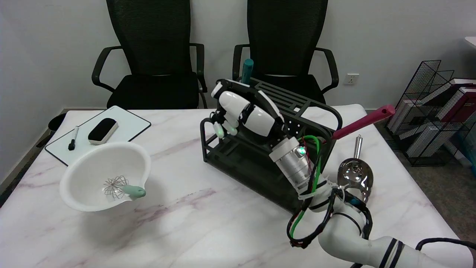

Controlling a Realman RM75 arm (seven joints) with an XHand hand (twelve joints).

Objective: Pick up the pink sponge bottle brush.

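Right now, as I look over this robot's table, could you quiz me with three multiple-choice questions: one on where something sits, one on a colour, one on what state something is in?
1. Where is the whisk?
A. In the white bowl
B. On the whiteboard
C. In the black rack

2. What colour is the long handle sticking out of the black rack toward the right?
A. Green
B. Yellow
C. Pink

3. What is the right hand doing?
A. Holding the metal scoop
B. Hovering over the rack, away from the pink handle
C. Resting flat on the table

Answers: 1 A, the wire whisk lies inside the bowl. 2 C, the handle is plainly pink. 3 B, the hand is over the rack's left part, clear of the handle.
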